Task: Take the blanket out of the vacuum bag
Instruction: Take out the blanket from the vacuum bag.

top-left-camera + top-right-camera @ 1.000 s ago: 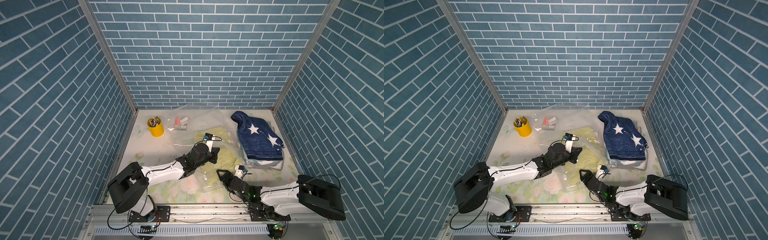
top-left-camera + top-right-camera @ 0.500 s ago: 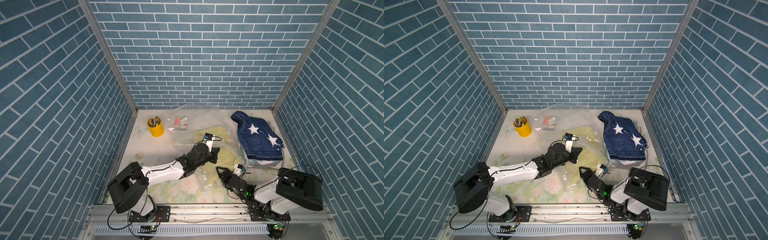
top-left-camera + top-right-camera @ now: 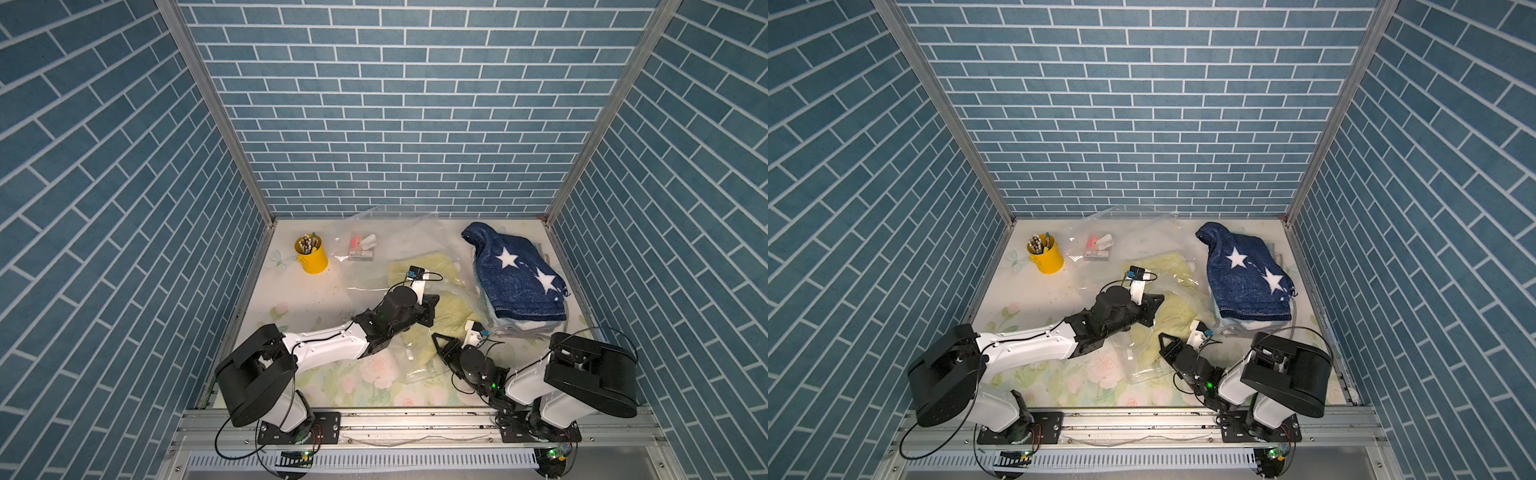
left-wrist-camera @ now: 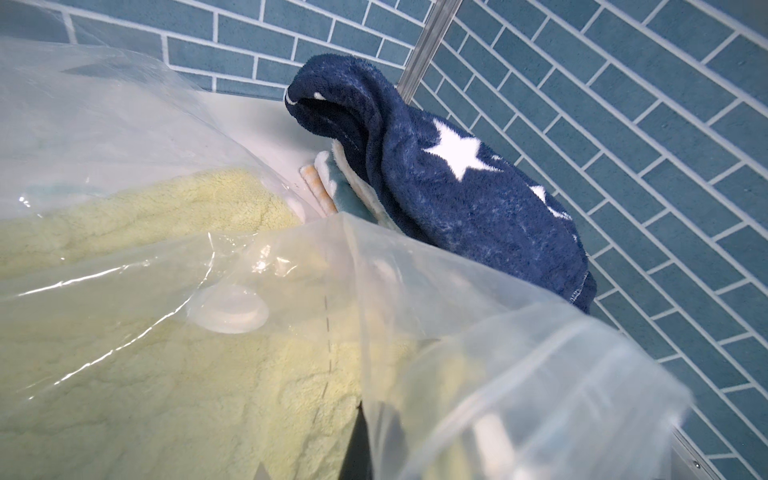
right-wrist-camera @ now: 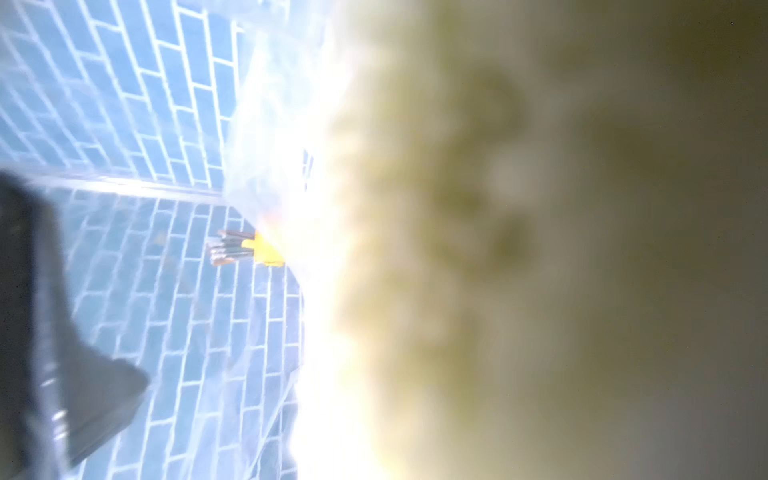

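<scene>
Vacuum bag (image 3: pixel 419 235), yellow blanket (image 3: pixel 451 309) inside, at the table's (image 3: pixel 291 299) middle
We see left gripper (image 3: pixel 433 311) clamped on bag film; right gripper (image 3: pixel 435 337) at the blanket's near edge, holding what, if anything, we cannot tell.

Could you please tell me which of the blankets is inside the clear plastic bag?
The pale yellow blanket in the middle, seen through the vacuum bag around it; the navy star blanket lies uncovered atop the folded pile.
</scene>
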